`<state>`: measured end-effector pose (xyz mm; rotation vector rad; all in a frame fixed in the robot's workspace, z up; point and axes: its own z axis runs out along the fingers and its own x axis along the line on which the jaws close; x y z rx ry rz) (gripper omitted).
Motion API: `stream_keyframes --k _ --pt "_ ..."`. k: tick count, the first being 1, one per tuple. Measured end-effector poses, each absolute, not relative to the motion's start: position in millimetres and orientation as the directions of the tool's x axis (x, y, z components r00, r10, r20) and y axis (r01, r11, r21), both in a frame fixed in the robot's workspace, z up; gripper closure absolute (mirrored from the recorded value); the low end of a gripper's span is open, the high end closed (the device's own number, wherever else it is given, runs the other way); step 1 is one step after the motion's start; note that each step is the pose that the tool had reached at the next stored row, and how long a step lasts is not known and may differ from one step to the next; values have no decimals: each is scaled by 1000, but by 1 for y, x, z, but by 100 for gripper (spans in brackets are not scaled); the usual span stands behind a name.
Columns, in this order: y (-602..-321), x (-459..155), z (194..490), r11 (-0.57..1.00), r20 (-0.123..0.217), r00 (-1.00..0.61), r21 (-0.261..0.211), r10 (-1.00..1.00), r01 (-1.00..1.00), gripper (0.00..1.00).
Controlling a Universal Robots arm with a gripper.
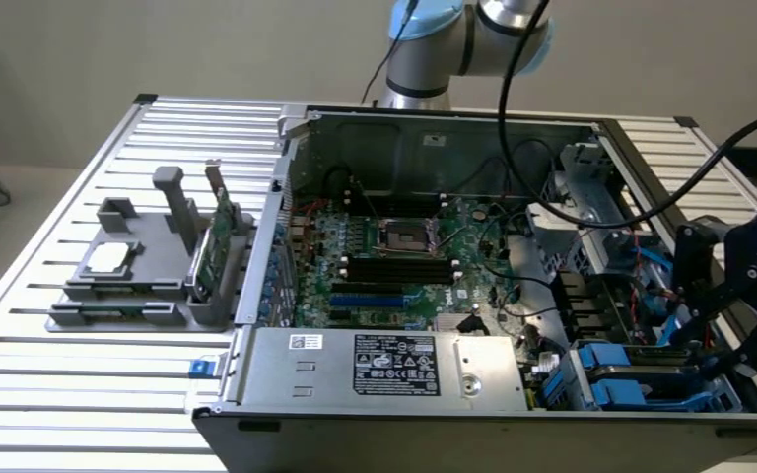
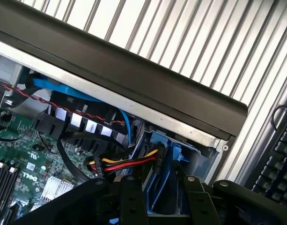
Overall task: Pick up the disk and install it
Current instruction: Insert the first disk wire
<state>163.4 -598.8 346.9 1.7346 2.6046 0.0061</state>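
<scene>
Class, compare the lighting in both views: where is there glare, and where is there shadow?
Exterior view: ribbed silver metal table glares pale, open black computer case interior darker. Wrist view: same table washed bright, black pincer a dark silhouette.

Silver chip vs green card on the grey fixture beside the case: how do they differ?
Pose: the silver chip lies flat, the green card stands on edge.
Shape: the chip is a small square, the card a thin, longer strip.
Place: the card sits at the fixture's side nearest the computer case, the chip farther from it.
Shared: both rest in the grey fixture on the slatted table, outside the case.
</scene>
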Motion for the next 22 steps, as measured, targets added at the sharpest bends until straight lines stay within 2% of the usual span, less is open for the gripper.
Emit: stream_keyframes --k 12,14,15,22 --pt "-607 164 346 351 11 -351 18 936 936 63" --pt "-609 164 346 344 15 -344 19 939 939 65" --pt "-609 164 346 340 17 -341 20 940 940 73" --pt "-613 164 346 317 33 -318 25 948 948 73"
